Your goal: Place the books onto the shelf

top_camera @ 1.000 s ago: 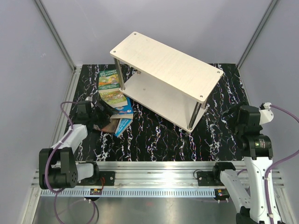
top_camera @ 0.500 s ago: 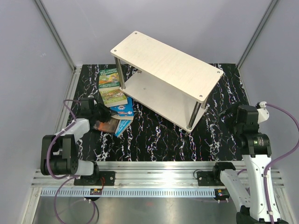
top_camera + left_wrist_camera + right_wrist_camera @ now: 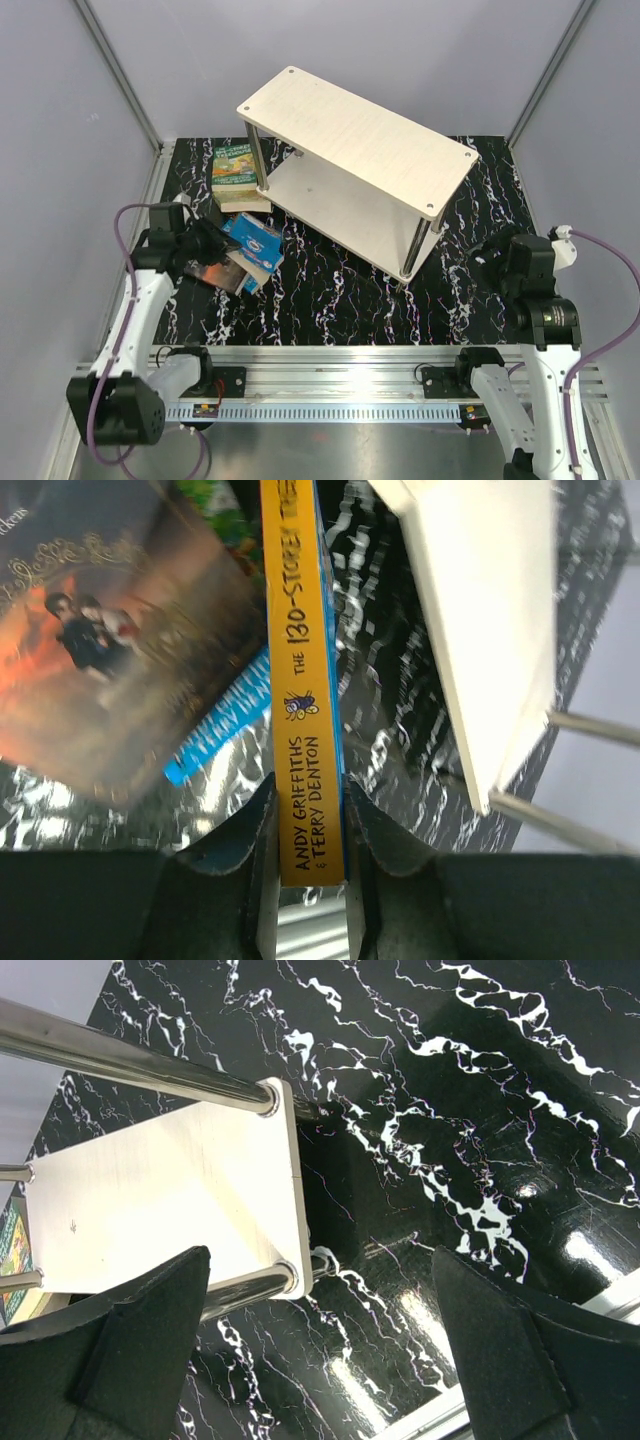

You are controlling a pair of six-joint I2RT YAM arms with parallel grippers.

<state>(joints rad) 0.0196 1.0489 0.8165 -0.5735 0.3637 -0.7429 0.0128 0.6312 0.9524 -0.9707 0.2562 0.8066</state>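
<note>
A: Near edge first. Left side of the worktop (image 3: 340,290): what is the left gripper (image 3: 310,825) doing?

B: Its jaws are narrowed on the blue Treehouse book (image 3: 305,680), one finger on each cover and the yellow spine facing the wrist camera. I judge it is held edge-on like this so that it can slide into a tier thin side first.

A: Is it lifted?

B: It looks raised and tilted over the pile. I cannot tell whether its far edge touches what lies below.

A: What is below it?

B: A brown book (image 3: 110,670) lies flat, with a second blue book (image 3: 225,730) poking out from under it. Both are near the left edge, towards the near side.

A: And the right gripper (image 3: 320,1252)?

B: Its fingers are spread wide and hold nothing. It hangs over the right side of the worktop, to the right of the shelf and well apart from the books.

A: Farther on?

B: The shelf (image 3: 360,130) stands slantwise across the middle. Its lower board (image 3: 340,215) is bare, and its long near side is open between the posts.

A: Is there room to move?

B: There is bare worktop between the pile and that open side. The shelf's left post (image 3: 258,160) stands closest to the pile, so I would keep the book clear of it on the way in.

A: And the far-left corner?

B: A green book (image 3: 233,165) lies just beside the shelf's left end, not on it. By my count no book is shelved yet.
</note>
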